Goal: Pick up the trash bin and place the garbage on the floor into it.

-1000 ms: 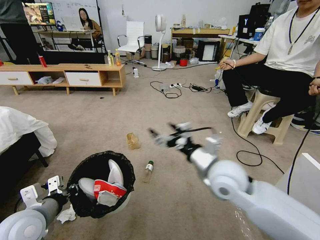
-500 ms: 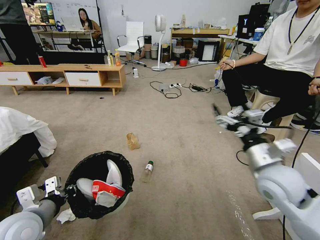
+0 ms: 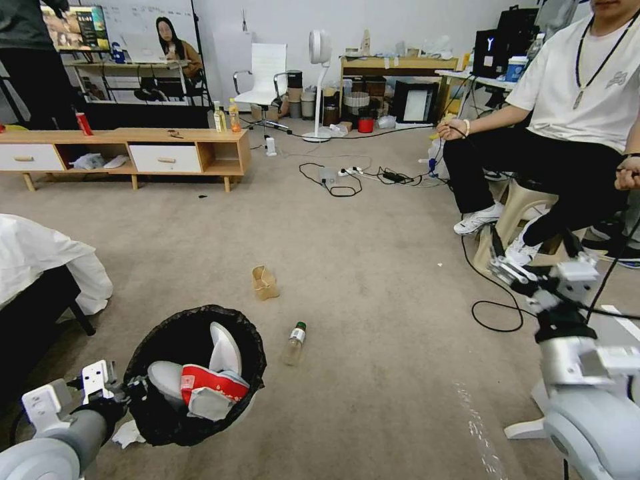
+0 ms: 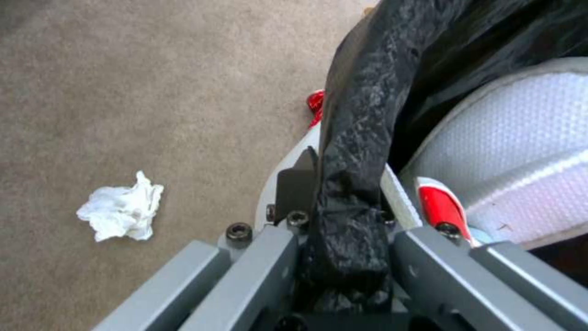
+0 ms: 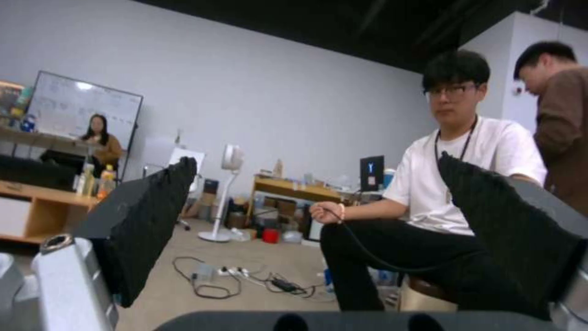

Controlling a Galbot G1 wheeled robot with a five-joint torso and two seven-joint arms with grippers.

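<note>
At about seven o'clock of the head view, the left hand [image 3: 130, 389] is clamped on the rim of the small round white trash bin lined with crinkly black plastic [image 3: 193, 373], one finger outside the wall and one inside, the bag pinched between them [image 4: 349, 230]. Inside the bin lie pale grey curved flaps and a crushed red-and-white wrapper [image 3: 210, 388]. A crumpled white tissue [image 3: 125, 433] lies on the beige-grey carpet floor [image 3: 373, 373] just beside the bin, at its seven o'clock. At the bin's one o'clock sits a tan paper bag [image 3: 265, 283], and at its three o'clock, near it, a clear bottle with a green cap [image 3: 295, 342] lies on its side. Farther right, a black cable [image 3: 497, 313] loops across the carpet. At four o'clock of the head view the right hand [image 3: 510, 257] is raised off the floor, well apart from the litter, its two black-padded fingers [image 5: 147, 225] spread wide and holding nothing.
</note>
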